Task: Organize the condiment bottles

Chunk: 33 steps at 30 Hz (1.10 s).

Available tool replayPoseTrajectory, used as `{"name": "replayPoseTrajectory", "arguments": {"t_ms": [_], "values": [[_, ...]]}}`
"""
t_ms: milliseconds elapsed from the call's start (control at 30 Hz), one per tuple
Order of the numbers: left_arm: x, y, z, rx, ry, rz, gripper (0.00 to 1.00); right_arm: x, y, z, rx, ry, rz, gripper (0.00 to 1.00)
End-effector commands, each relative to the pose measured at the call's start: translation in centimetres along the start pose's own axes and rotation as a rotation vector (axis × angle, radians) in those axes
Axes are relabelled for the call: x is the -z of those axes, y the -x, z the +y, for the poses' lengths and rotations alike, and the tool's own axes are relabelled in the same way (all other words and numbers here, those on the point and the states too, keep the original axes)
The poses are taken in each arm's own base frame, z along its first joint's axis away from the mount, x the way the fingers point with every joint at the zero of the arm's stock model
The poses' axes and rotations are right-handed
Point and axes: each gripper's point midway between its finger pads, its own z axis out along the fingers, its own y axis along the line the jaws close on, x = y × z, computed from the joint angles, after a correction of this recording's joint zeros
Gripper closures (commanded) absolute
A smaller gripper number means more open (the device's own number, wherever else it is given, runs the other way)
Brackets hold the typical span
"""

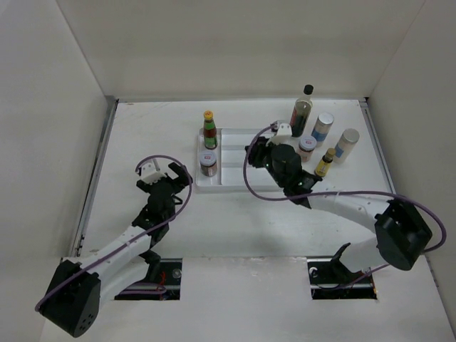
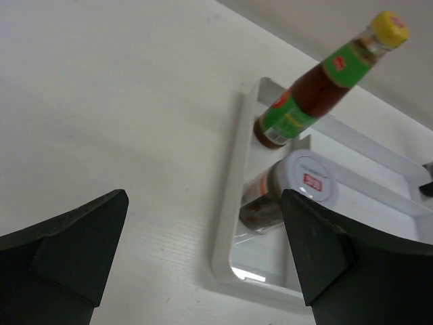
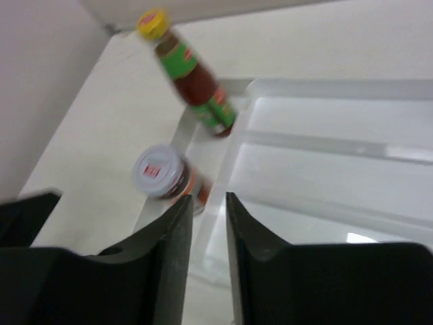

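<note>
White table, green-labelled red sauce bottle, writing unreadable.

Right wrist view blurred throughout: label on the yellow-capped red sauce bottle unreadable, print on the short jar lid only a red smudge. White divided tray cut off by that picture's right edge. Right tool with fingers nearly together, gap too narrow to judge. Labels of the pale shakers near the bench's far right corner too small to read. Left tool fingers cropped at the bottom edge.
</note>
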Motion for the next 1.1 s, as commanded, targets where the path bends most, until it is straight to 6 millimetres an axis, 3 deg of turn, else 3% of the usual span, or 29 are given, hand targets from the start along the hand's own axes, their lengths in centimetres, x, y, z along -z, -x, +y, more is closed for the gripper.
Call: {"name": "replayPoseTrajectory", "arguments": {"t_ms": [0,167,267,400,467,633,733,933,1067], "values": [[0.1,1.3,0.8,0.147,0.015,-0.088,0.0,-0.2,5.2,-6.5,0.164,-0.351,-0.061,0.62],[-0.1,0.0,0.5,0.19,-0.033,-0.053,0.0,-0.8,13.0,-13.5,0.227,-0.588,-0.117,0.24],[-0.2,-0.6,0.4,0.201,-0.043,-0.034,0.0,-1.7,16.4,-17.3,0.183,-0.66,-0.143,0.08],[-0.3,-1.1,0.6,0.202,-0.043,-0.013,0.0,-4.6,19.7,-19.1,0.197,-0.614,-0.179,0.02],[-0.5,-1.1,0.8,0.204,-0.036,-0.011,0.0,-5.9,20.3,-20.0,0.213,-0.617,-0.169,0.0],[-0.9,-0.7,1.6,0.215,-0.021,-0.018,0.0,-8.4,20.4,-22.9,0.204,-0.635,-0.144,0.01],[-1.1,-0.7,1.7,0.218,-0.013,-0.015,0.0,-9.6,19.8,-23.8,0.189,-0.626,-0.139,0.08],[-1.3,-1.0,1.4,0.215,-0.022,-0.001,0.0,-10.7,21.5,-24.7,0.227,-0.623,-0.233,0.33],[-1.3,-1.2,0.9,0.217,-0.04,0.01,0.0,-11.1,22.8,-25.0,0.302,-0.65,-0.281,0.6]]}}
